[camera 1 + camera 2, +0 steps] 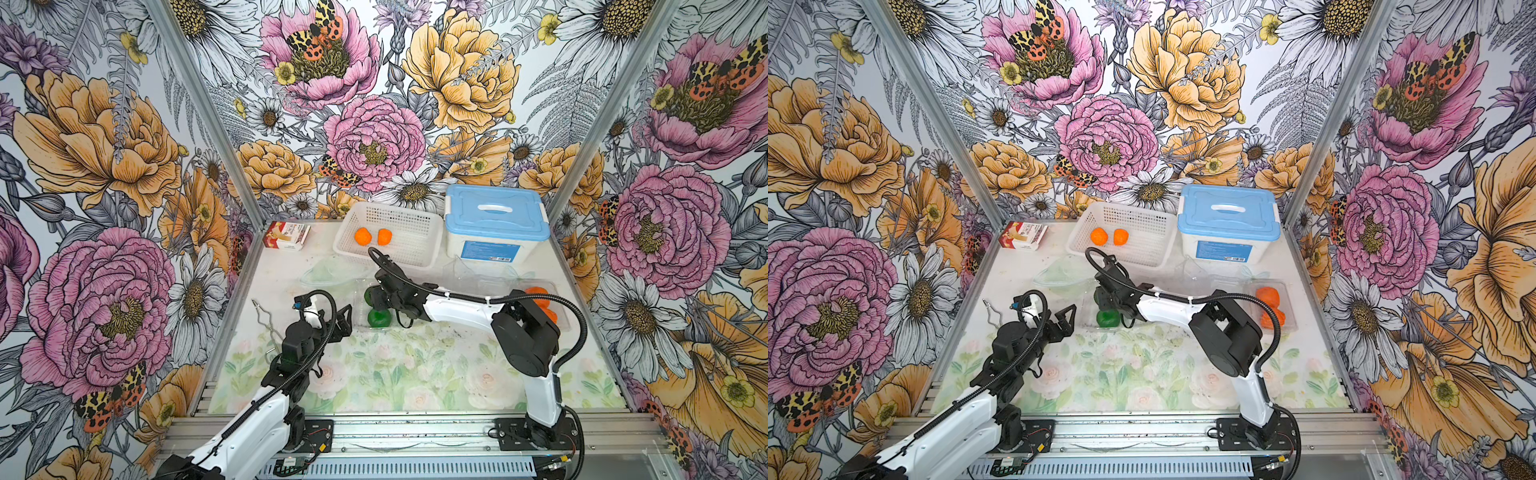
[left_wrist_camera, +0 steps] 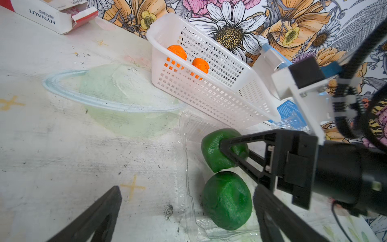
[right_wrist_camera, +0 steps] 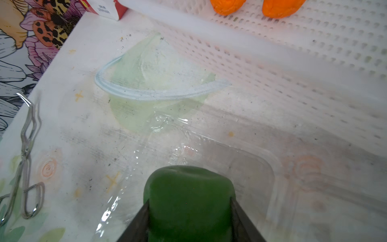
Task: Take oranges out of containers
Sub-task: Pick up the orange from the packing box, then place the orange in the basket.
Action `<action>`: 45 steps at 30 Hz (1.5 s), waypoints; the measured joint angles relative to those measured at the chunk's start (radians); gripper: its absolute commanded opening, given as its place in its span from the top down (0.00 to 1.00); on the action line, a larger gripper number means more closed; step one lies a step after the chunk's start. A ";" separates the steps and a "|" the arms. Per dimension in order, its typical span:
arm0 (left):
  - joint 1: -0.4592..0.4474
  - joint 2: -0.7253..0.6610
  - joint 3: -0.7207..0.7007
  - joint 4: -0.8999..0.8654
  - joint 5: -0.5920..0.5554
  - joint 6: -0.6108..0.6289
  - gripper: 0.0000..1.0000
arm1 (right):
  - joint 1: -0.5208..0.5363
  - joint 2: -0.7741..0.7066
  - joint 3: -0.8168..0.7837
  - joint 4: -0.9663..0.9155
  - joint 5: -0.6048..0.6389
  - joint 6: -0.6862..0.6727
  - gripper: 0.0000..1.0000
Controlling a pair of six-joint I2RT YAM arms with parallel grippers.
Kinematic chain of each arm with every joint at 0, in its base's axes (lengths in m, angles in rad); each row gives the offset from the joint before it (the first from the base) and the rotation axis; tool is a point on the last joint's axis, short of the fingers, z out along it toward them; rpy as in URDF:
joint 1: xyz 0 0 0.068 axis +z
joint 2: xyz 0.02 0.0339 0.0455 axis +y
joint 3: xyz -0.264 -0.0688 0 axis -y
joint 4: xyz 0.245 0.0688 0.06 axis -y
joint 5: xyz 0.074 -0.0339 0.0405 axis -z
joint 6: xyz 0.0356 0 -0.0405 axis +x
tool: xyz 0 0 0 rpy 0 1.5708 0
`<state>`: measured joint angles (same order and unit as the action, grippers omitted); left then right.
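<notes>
Top view: right gripper (image 1: pixel 372 297) reaches left into open middle container (image 1: pixel 358 309), onto far green orange (image 1: pixel 366 296); near green orange (image 1: pixel 379 318) just beside; two bright oranges (image 1: pixel 1268 296) sit in right container (image 1: pixel 1291 303); left gripper (image 1: pixel 347 321) near, fingers wide, empty

Left wrist: one right finger lies flat on far fruit's flank

Right wrist: both fingers press fruit's sides, holding it; fruit looks light, soft, lumpy; best gripped gently across middle; thin container may lift along

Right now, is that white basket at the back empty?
No, two oranges lie on the floor of the white basket, side by side, in a top view.
</notes>
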<state>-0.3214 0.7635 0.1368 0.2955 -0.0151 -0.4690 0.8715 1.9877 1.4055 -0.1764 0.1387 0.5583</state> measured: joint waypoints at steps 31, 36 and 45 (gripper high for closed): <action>0.000 0.044 0.000 0.023 0.000 0.000 0.01 | -0.238 -0.132 0.087 0.005 0.096 -0.142 0.44; -0.002 0.064 0.000 0.034 0.000 0.000 0.01 | -0.283 -0.074 0.130 0.013 0.072 -0.142 0.38; -0.002 0.101 0.000 0.047 0.000 0.000 0.01 | -0.307 -0.058 0.113 0.012 0.055 -0.161 0.23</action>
<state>-0.3229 0.8642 0.1368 0.3420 -0.0151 -0.4686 0.5644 1.9301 1.5181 -0.1642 0.1940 0.3977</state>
